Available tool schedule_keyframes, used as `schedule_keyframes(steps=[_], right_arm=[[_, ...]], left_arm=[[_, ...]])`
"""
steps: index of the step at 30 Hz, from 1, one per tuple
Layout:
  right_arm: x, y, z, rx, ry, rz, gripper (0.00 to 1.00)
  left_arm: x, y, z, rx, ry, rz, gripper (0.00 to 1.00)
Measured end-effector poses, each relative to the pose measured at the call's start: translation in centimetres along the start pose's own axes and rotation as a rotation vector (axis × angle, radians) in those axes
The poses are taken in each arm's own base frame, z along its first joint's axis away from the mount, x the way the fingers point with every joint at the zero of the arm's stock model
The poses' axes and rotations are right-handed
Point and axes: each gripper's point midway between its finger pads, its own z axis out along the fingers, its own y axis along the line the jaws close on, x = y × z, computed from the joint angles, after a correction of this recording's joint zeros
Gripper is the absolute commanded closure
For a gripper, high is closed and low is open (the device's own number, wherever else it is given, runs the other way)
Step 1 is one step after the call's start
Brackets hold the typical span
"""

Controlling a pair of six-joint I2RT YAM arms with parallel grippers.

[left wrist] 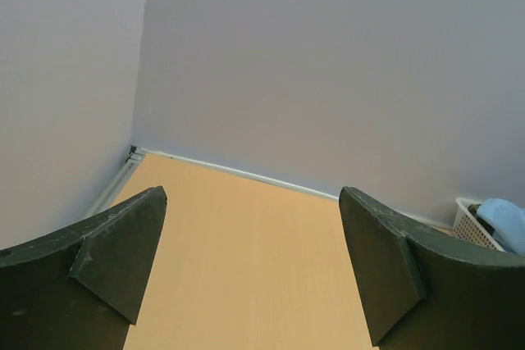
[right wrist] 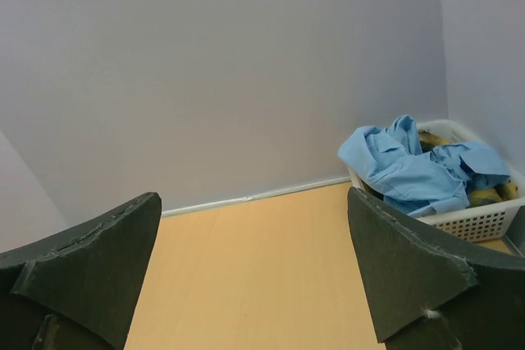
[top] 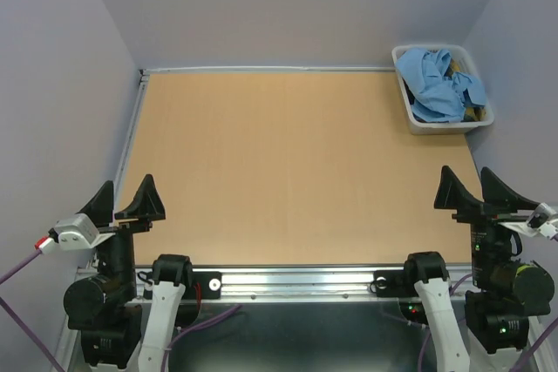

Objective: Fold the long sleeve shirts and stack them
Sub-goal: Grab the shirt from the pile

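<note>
A crumpled light blue long sleeve shirt lies heaped in a white basket at the table's far right corner. It also shows in the right wrist view and as a sliver in the left wrist view. Something yellowish-dark lies under it in the basket. My left gripper is open and empty at the near left edge. My right gripper is open and empty at the near right edge, well short of the basket.
The wooden table is walled in by lilac panels at the back and both sides. A metal rail runs along the near edge between the arm bases.
</note>
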Motion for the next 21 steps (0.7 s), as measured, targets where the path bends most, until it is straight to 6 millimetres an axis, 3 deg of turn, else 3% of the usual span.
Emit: schedule_keyframes(steps=[9,16,21], right_arm=[[1.1,-0.7,0.3,0.036,0.02,0.028,0.0],[4.2,-2.3,1.1,0.114,0.087,0.065,0.0],[7.2,-3.0,3.3,0.16,0.208,0.064,0.0]], left_arm=[[0.4,-0.3,0.2,0.016,0.005,-0.006,0.01],[1.2,-0.5,0.5,0.018,0.019,-0.069,0.01],[1.1,-1.0,1.5,0.018,0.016,-0.14,0.01]])
